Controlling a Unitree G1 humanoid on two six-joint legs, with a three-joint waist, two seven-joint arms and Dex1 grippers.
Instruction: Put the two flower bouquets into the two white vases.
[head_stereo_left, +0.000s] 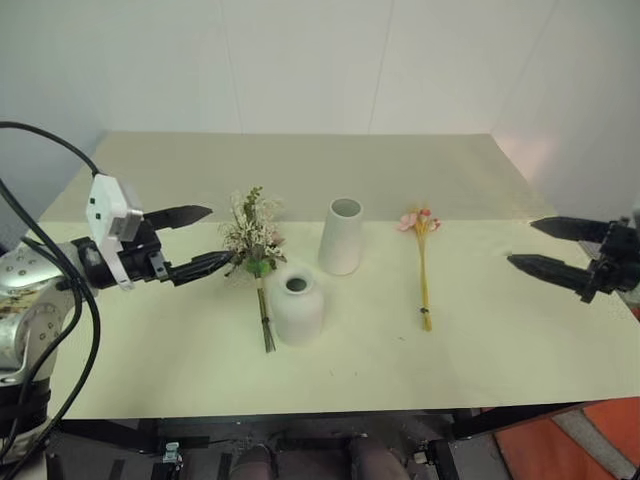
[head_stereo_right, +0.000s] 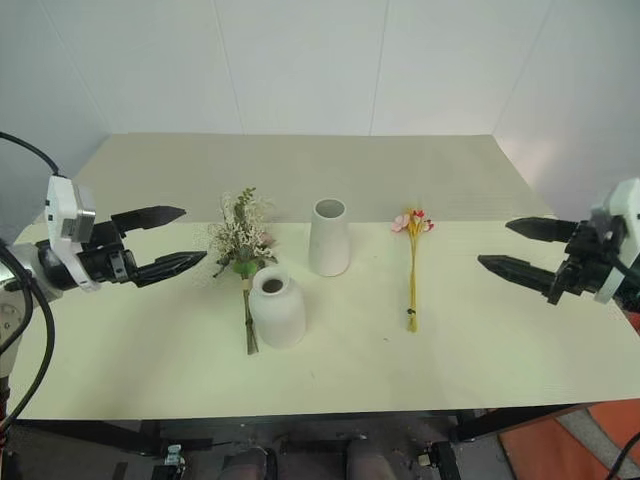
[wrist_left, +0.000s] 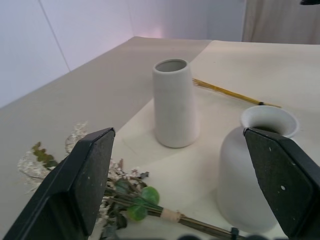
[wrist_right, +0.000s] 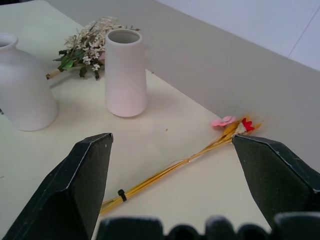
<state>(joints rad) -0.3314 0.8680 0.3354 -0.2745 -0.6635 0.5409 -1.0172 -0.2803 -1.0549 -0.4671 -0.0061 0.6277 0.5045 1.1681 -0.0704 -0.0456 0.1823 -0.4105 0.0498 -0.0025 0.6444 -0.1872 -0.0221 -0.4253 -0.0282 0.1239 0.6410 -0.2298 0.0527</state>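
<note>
Pale cream surface (head_stereo_left: 500, 340) against plain white walls. Both bouquets lie flat, neither yet in a vase. Bushy bouquet (head_stereo_left: 255, 240) lies left of centre, its stems running alongside the squat vase (head_stereo_left: 296, 304), which stands just beside them. Tall vase (head_stereo_left: 341, 236) stands upright behind it, near centre. Slim straw bunch (head_stereo_left: 423, 265) lies apart, to the right. Left gripper (head_stereo_left: 196, 240) hovers wide open, empty, near the bushy blooms. Right gripper (head_stereo_left: 545, 246) is wide open, empty, well apart from the straw bunch. Judgement: each arm is staged for its nearer bouquet. The squat vase crowds the bushy stems, so a grasp there may knock it.
</note>
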